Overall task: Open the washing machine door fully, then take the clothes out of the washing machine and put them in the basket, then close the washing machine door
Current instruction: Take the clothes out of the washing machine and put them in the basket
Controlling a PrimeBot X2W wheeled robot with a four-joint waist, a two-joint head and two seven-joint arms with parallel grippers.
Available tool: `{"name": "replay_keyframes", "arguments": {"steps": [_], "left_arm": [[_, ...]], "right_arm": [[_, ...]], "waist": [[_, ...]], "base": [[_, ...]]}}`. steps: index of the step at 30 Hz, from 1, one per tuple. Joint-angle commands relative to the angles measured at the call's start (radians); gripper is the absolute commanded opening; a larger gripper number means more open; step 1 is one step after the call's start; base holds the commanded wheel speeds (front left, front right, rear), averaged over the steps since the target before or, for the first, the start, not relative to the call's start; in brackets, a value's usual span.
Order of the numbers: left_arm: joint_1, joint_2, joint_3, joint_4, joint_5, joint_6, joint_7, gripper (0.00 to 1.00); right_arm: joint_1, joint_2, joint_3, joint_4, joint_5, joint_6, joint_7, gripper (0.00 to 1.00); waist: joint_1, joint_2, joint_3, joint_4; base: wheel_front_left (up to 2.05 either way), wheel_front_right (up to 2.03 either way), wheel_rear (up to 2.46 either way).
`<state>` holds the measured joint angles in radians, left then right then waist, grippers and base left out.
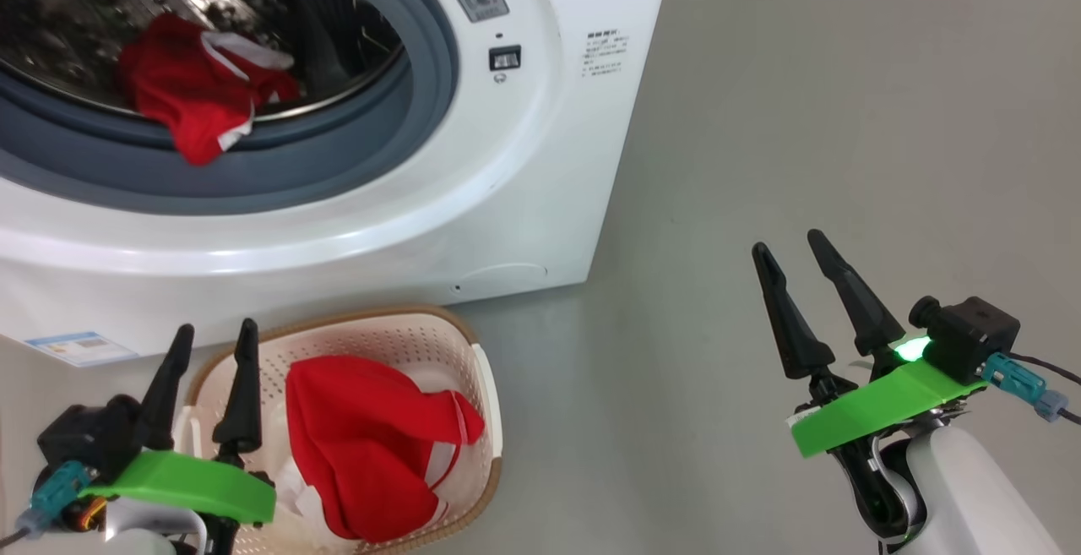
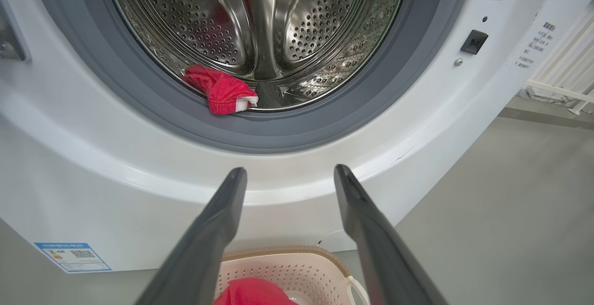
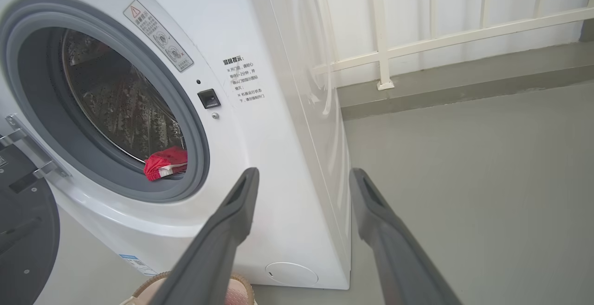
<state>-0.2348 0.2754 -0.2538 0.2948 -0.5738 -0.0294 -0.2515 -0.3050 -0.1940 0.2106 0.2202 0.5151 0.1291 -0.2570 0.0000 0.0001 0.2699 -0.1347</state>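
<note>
1. Washing machine (image 1: 524, 158): a white front-loader standing on a grey floor (image 1: 802, 116). The round opening is uncovered, which exposes the grey rubber seal (image 1: 338, 175) and the perforated steel drum (image 2: 260, 26). A small blue label (image 1: 80, 348) sits at the lower front corner.

2. Door (image 3: 23, 240): in the right wrist view the dark round door is at the lower left edge. It is swung clear of the opening and hangs from its metal hinge bracket.

3. Red garment (image 1: 198, 90): lies at the front lip of the drum. One fold with white trim hangs over onto the seal.

4. Basket (image 1: 486, 420): cream, perforated, with a brown rim. It stands on the floor just in front of the washing machine, below the opening.

5. Second red garment (image 1: 372, 445): lies inside the basket and covers most of its base. White trim shows along one edge.

6. Left pincer (image 1: 215, 329): the fingers are spread with nothing between them. In the head view it is over the left part of the basket. In its own wrist view the fingers point toward the lower front of the washing machine.

7. Right pincer (image 1: 789, 242): the fingers are spread and hold nothing. It is over bare floor, to the right of the washing machine and well apart from the basket.

8. Background: a white railing (image 3: 380, 26) runs behind the washing machine in the right wrist view.
</note>
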Motion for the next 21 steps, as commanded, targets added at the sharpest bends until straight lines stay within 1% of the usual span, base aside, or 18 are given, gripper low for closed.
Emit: {"name": "replay_keyframes", "arguments": {"steps": [1, 8, 14, 21], "left_arm": [[0.014, 0.035, 0.041, -0.048, 0.002, 0.014, 0.000, 1.00], [0.058, 0.032, 0.050, -0.142, -0.012, 0.044, 0.015, 1.00], [0.094, 0.034, 0.052, -0.234, -0.008, 0.080, 0.029, 1.00], [0.125, 0.021, 0.054, -0.278, -0.009, 0.107, 0.027, 1.00]], "right_arm": [[0.029, -0.011, 0.018, -0.019, 0.015, 0.002, -0.005, 1.00], [0.050, -0.022, 0.017, -0.013, 0.019, 0.002, -0.005, 1.00], [0.068, -0.030, 0.012, -0.010, 0.023, 0.002, -0.005, 1.00], [0.086, -0.039, 0.003, -0.009, 0.026, 0.002, -0.005, 1.00]], "waist": [[0.0000, -0.0001, -0.037, 0.016], [0.0000, -0.0001, -0.080, 0.035], [0.0000, -0.0001, -0.115, 0.052], [0.0000, -0.0001, -0.152, 0.070]], "base": [[0.00, 0.00, 0.00], [0.00, 0.00, 0.00], [0.00, 0.00, 0.00], [0.00, 0.00, 0.00]]}}
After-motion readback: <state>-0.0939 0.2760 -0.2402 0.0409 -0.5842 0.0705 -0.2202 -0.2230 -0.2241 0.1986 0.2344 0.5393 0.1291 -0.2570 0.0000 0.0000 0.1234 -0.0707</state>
